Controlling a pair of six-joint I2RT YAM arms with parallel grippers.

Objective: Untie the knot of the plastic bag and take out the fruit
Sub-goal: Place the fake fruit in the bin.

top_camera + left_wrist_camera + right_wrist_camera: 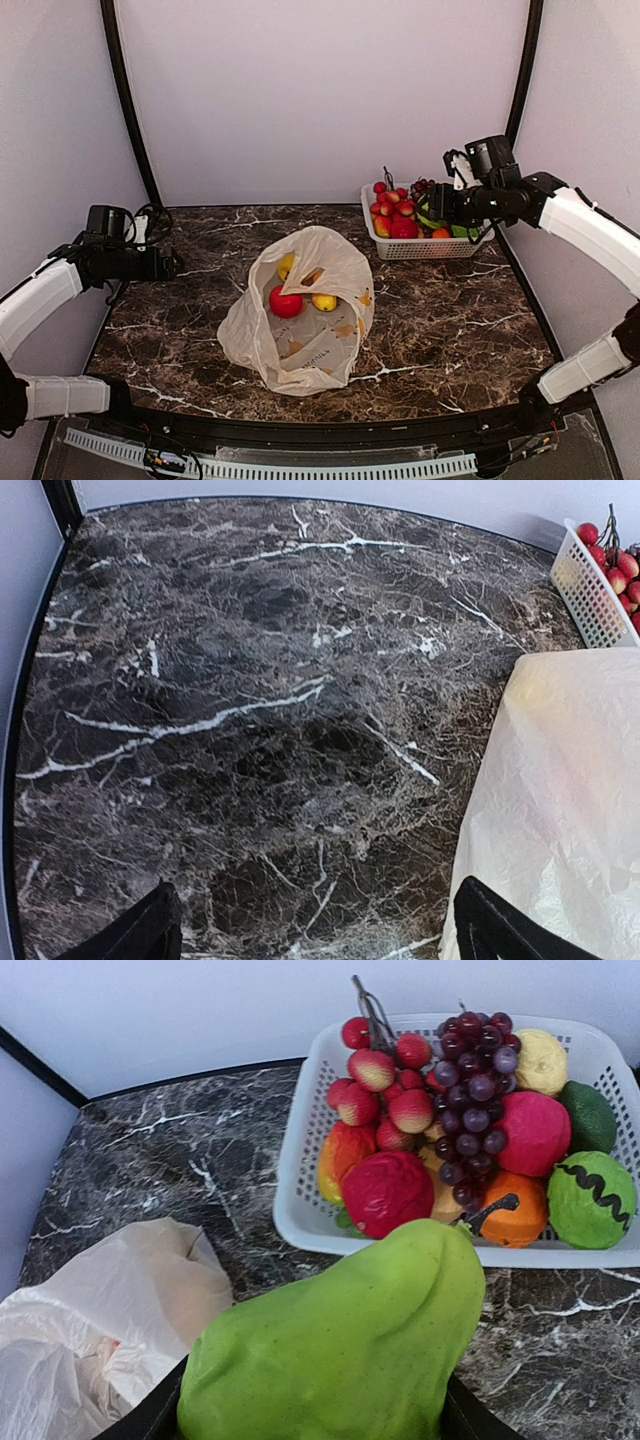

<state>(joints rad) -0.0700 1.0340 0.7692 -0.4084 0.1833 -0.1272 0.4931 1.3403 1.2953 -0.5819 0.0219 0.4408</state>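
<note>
The cream plastic bag (305,335) lies mid-table with its mouth gaping toward the front; the knot is not in view. Inside it show a red apple-like fruit (285,302) and two yellow pieces (324,302). My right gripper (437,210) hovers at the basket's near-left side, shut on a big green pear-shaped fruit (350,1350) that fills the space between its fingers (480,1422). Far to the left of the bag, my left gripper (172,265) stands open over bare marble, with nothing between its fingers (150,935). The bag's edge (570,800) lies beside its right finger.
A white mesh basket (425,248) at the back right holds several fruits: a red berry bunch (385,1095), purple grapes (470,1090), orange, green and yellow pieces. Its rim (300,1210) lies just beyond the held fruit. Flat walls border the dark marble table (250,680).
</note>
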